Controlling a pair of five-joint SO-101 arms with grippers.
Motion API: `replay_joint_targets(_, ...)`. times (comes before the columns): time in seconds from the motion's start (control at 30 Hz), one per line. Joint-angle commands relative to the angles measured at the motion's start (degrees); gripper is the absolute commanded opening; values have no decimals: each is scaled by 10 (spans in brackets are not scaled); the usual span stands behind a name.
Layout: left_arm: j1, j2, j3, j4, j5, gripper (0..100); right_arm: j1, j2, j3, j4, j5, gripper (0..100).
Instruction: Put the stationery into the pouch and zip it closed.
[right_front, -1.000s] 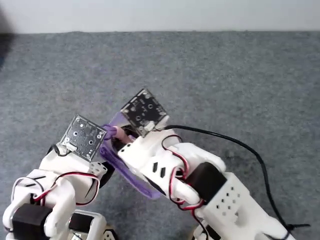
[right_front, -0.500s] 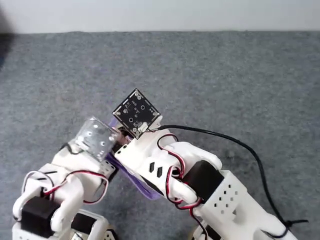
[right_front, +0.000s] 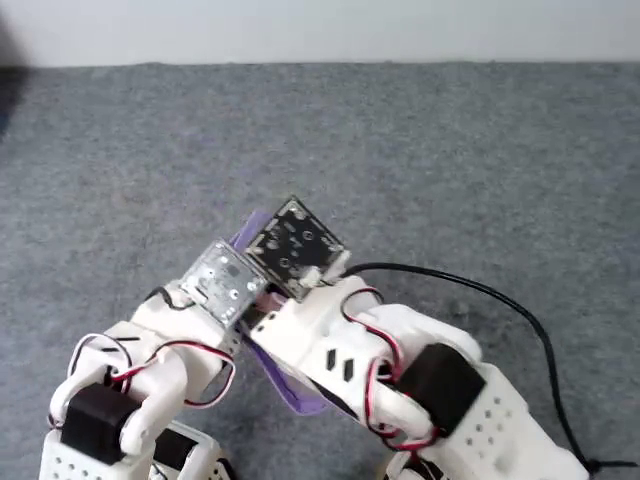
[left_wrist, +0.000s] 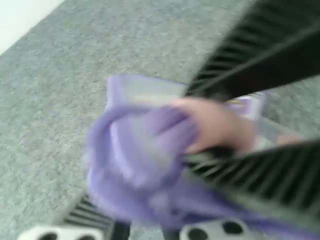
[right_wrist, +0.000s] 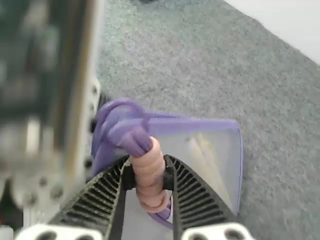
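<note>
Right gripper (right_wrist: 147, 165) clamped on the pink zipper pull (right_wrist: 148, 182) of the pouch (right_wrist: 210, 150); left arm (right_front: 150, 340) has swung toward 3 o'clock beside it, suggesting zipping underway.

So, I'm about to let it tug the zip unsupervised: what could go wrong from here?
The right gripper is shut on the pink pull at its very tips, so a hard tug might slip it free. The pouch bunches up beside the pull, so zipping could jam. The arms crowd together over the pouch in the high view, so they might bump.
</note>
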Motion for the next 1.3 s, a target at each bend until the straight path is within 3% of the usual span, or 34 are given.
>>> replay_joint_targets(0.0, -31, 1, -6, -24, 6, 13, 20, -26, -14, 22, 4, 7)
replay_joint_targets(0.23, -47, 1, -9, -20, 53, 12, 48, -49, -13, 46, 3, 7)
replay_joint_targets(0.47, -47, 1, -12, -23, 117, 12, 180, -49, -14, 24, 4, 7)
replay_joint_targets(0.67, -47, 1, -42, -20, 193, 13, 252, -44, -14, -95, 32, 7)
replay_joint_targets(1.0, -150, 1, -114, 2, 194, 15, 255, 6, -14, -301, 162, 7)
replay_joint_targets(1.27, -156, 1, -139, 67, 194, 15, 252, 87, -15, -463, 228, 7)
